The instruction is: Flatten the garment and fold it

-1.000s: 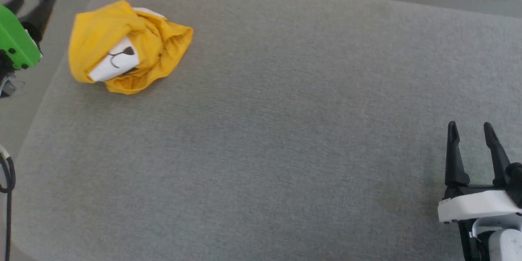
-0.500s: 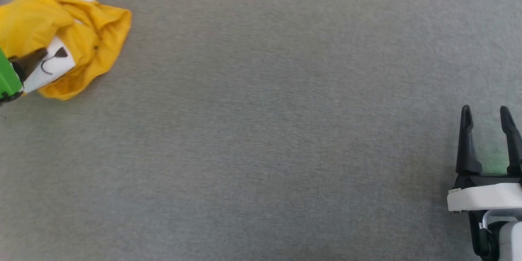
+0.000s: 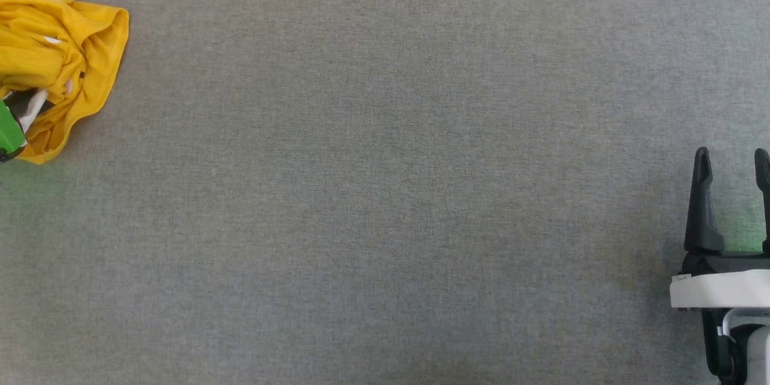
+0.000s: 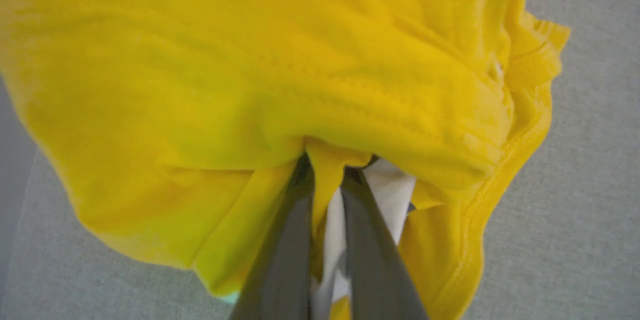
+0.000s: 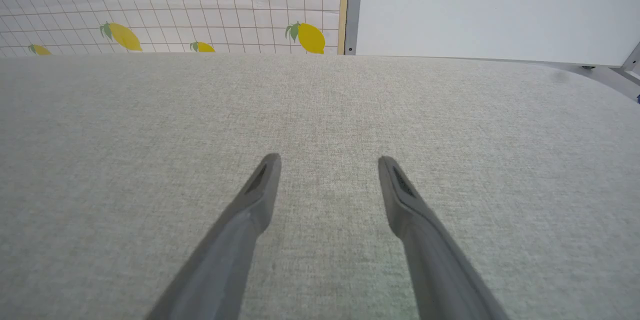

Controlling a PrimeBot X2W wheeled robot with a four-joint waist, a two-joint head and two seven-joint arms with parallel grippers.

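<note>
T-shirt, yellow and crumpled, lies on the grey worktop at the head view's upper left. The left tool is clamped on one fold; the right tool stands open, well apart.

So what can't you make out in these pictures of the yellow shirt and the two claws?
Garment, head view: the left edge cuts it off, so its whole outline is unknown.
Its print, left wrist view: bunched yellow folds hide all but a white patch.
Left gripper, left wrist view: a fold covers the fingertips, so how much cloth is pinched is unclear.
Right gripper, head view: the right edge clips one finger.
</note>
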